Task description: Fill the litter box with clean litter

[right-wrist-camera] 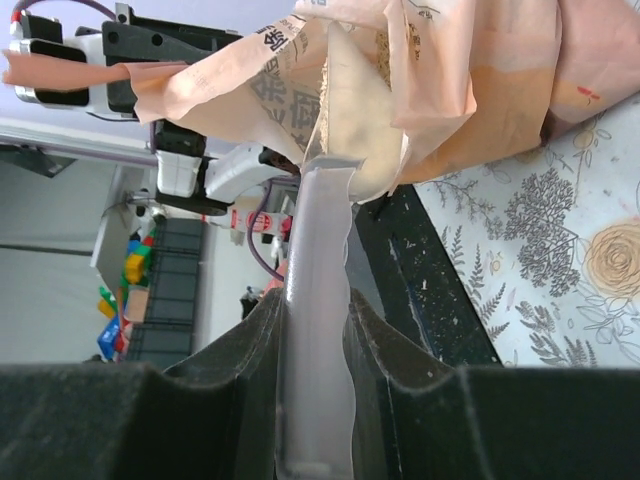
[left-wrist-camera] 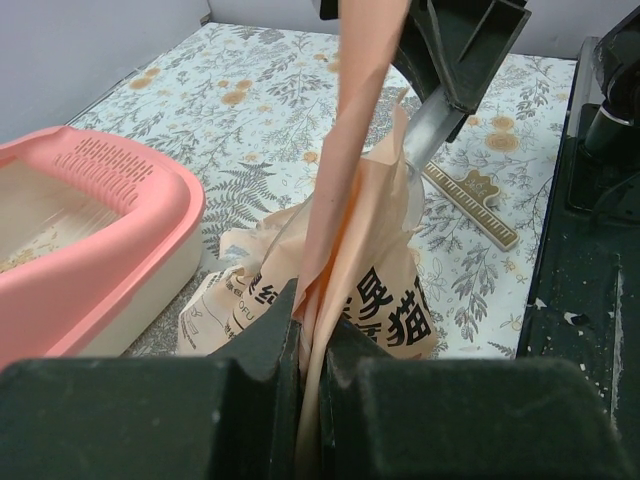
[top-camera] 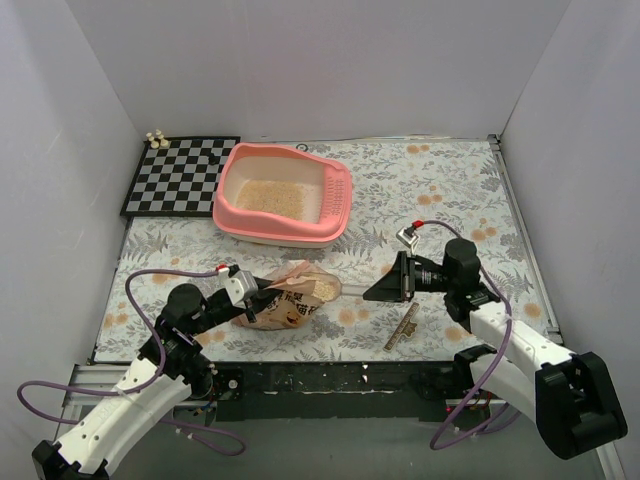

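Here, the litter box (top-camera: pixel 275 229), at far centre of the surface (top-camera: pixel 450 190), holds only a thin patch of clean litter (top-camera: pixel 272 195). The left hand (left-wrist-camera: pixel 311 350) clamps the bag (top-camera: pixel 295 300) edge; the right hand (right-wrist-camera: pixel 313 320) clamps the scoop (right-wrist-camera: pixel 318 240), whose bowl sits inside the bag. Filling is judged incomplete.

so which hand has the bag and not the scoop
The left hand, shut on the bag's edge. The right hand grips the scoop, whose end is in the bag.
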